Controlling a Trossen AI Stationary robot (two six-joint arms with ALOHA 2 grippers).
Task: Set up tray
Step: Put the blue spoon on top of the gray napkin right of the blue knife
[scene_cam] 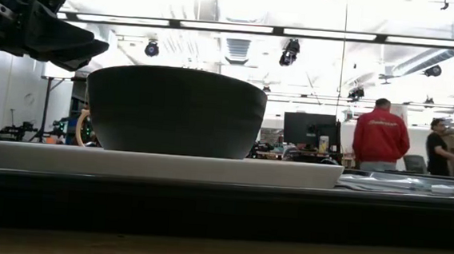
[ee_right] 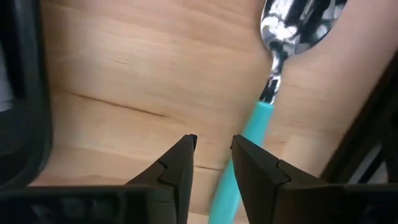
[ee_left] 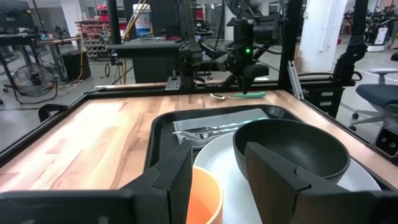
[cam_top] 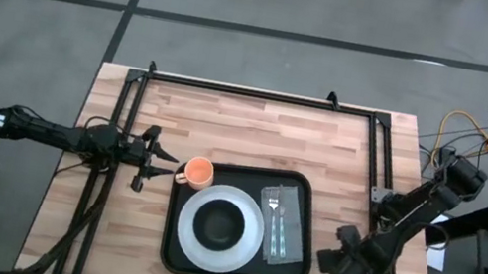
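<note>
The black tray (cam_top: 304, 196) lies on the wooden table. On it stand a white plate (cam_top: 245, 243) carrying a dark bowl (cam_top: 221, 222), a grey napkin (cam_top: 277, 249) with a fork (cam_top: 272, 218), and an orange cup (cam_top: 199, 171) in the tray's far left corner. My left gripper (cam_top: 157, 159) is open, level, just left of the cup; in the left wrist view the cup (ee_left: 205, 193) shows between its fingers, apart from them. A teal-handled spoon (ee_right: 258, 121) lies on the table right of the tray. My right gripper (ee_right: 213, 142) points down over its handle, open by a narrow gap.
A black frame of rails (cam_top: 262, 94) runs around the table's far, left and right sides. The right arm (cam_top: 412, 212) reaches in over the right rail. Bare wood lies left of and beyond the tray. People (scene_cam: 380, 138) stand far off in the room.
</note>
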